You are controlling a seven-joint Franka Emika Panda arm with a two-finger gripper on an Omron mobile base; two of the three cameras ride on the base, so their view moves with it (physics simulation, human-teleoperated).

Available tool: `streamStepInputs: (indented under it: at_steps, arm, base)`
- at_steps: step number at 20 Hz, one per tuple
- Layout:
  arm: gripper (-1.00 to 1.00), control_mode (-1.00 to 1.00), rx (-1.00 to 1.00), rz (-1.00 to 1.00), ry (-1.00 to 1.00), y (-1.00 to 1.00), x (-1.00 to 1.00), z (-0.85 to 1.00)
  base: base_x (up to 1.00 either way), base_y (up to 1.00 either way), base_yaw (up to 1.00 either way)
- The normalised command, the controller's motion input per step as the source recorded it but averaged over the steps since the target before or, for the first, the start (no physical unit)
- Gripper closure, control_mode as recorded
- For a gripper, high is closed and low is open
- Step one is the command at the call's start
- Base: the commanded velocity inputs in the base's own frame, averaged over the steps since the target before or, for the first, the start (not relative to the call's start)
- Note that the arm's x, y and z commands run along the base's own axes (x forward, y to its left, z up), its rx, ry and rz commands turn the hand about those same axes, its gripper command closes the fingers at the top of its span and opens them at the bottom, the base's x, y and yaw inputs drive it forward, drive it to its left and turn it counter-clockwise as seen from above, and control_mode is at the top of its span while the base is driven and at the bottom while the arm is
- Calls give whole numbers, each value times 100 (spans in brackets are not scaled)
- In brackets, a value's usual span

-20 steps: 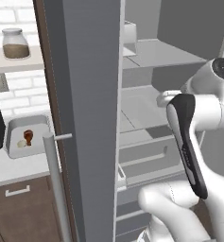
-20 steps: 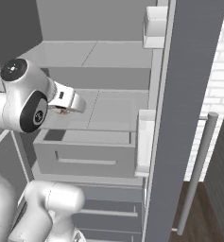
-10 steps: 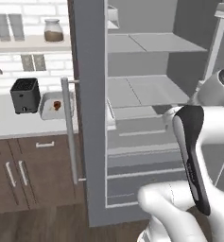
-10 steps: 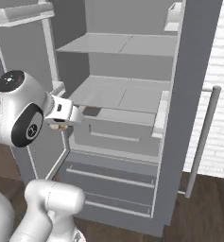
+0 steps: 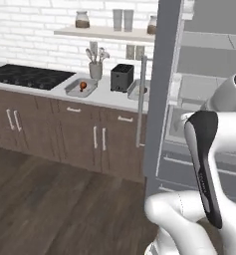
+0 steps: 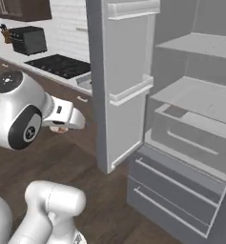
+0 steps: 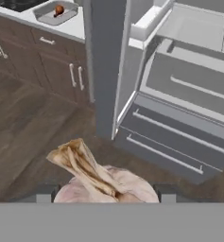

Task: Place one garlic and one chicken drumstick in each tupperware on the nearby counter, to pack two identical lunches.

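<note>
The gripper (image 7: pixel 106 191) is clenched on a garlic (image 7: pixel 101 182) carried over the floor beside the open fridge, a light, papery, rounded bulb that looks crushable and best held across its body, not its brittle stalk.

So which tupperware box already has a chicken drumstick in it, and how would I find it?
Start at the light counter under the white brick wall, and find the black toaster by the open fridge door. The tupperware sits on the toaster's stove side, just past the utensil holder. It's the tray with one small reddish-brown chicken drumstick in it; the other tray is half hidden by the door.
</note>
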Motion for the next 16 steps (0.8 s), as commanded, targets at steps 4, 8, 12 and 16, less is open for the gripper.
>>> streamStepInputs:
  at_steps: [4, 8, 12, 16]
  arm:
    - [100, 100, 0, 0, 0, 0, 0, 0]
    - [100, 100, 0, 0, 0, 0, 0, 0]
    - [100, 100, 0, 0, 0, 0, 0, 0]
    - [100, 100, 0, 0, 0, 0, 0, 0]
  base:
    - [0, 39, 92]
    - [34, 39, 81]
    - [100, 27, 50]
    - [100, 6, 2]
